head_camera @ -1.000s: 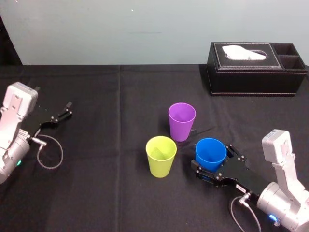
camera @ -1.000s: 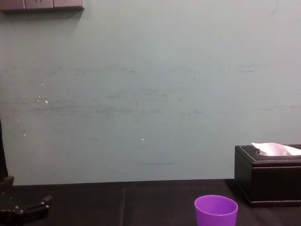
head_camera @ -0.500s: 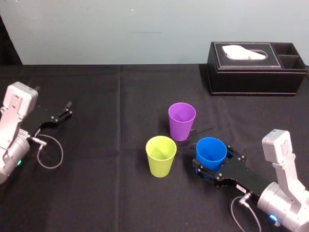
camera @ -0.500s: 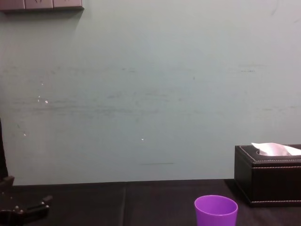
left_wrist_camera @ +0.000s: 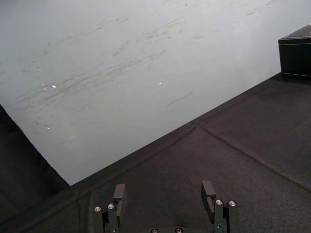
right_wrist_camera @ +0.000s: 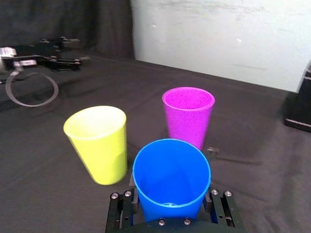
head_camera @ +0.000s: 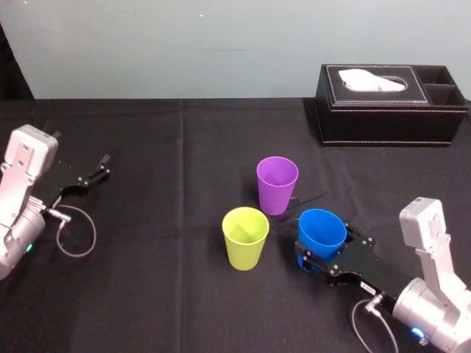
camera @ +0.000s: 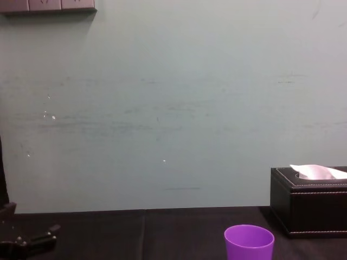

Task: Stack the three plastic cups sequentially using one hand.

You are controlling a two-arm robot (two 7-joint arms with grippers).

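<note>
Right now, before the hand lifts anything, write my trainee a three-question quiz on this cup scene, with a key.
1. True or false: two cups are already nested.
2. Which cup do the fingers of the right hand clamp? A purple cup, B blue cup, C yellow-green cup.
3. Describe the state of the left hand.
Key: 1 false; 2 B; 3 open, holding nothing, at the left side of the table.

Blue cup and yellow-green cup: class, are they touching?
Apart. The head view shows bare black cloth between the blue cup and the yellow-green cup.
</note>
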